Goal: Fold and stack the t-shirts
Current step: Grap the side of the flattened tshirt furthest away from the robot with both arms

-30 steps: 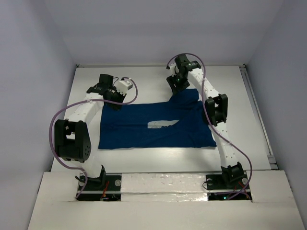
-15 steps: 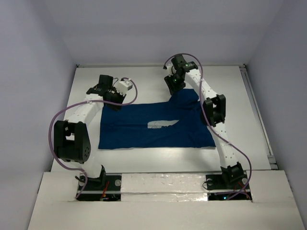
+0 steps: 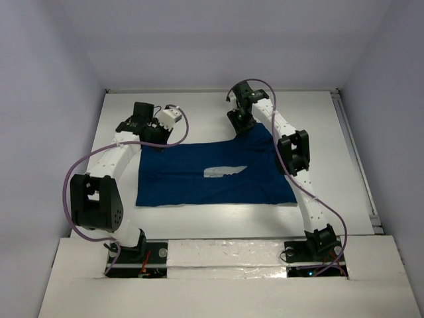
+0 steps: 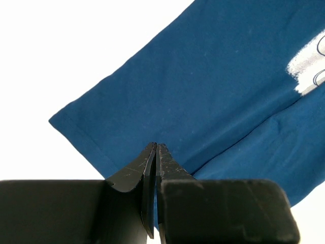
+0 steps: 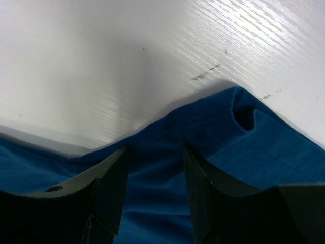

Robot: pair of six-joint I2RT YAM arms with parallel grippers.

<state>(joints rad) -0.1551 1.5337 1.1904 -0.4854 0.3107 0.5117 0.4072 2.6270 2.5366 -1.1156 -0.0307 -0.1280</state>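
The dark navy t-shirt (image 3: 199,185) lies spread on the white table, its whitish print (image 3: 224,173) near the middle. My left gripper (image 3: 159,142) is at the shirt's far left corner. In the left wrist view its jaws (image 4: 156,146) are pressed together above the cloth (image 4: 223,86), and a crease runs away from the tips. My right gripper (image 3: 242,126) is at the far right corner. In the right wrist view it (image 5: 155,157) is open, its fingers down either side of a bunched fold of the shirt's edge (image 5: 203,127).
The white table (image 3: 331,132) has a metal rail (image 3: 358,159) along its right edge. Purple cables loop off both arms. Pale walls close in the far side and both flanks.
The right gripper has shifted a little left and down onto the shirt's far right corner. The left arm's elbow has swung outward while its gripper stays at the far left corner.
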